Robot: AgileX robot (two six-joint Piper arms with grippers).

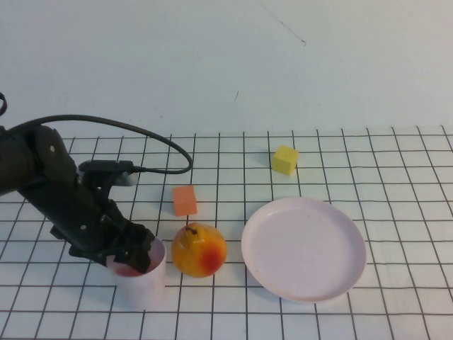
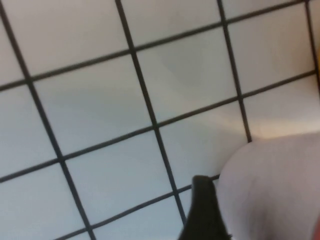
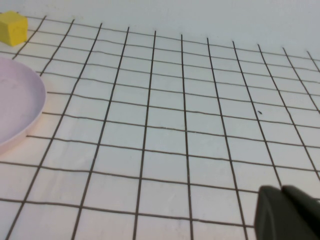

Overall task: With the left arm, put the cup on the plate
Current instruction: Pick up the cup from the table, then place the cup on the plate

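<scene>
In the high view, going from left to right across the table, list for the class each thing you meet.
Left gripper at the cup → orange block → pear → yellow block → plate. Right gripper shows only in its wrist view.

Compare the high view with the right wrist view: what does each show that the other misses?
Only the high view shows the left gripper at the rim of the cup, plus the pear and the orange block beyond it.

Only the right wrist view shows the right gripper, as a dark tip over bare grid away from everything.

Both show the plate and the yellow block; the wrist view catches just the plate's edge. Neither settles how either gripper's jaws stand.
</scene>
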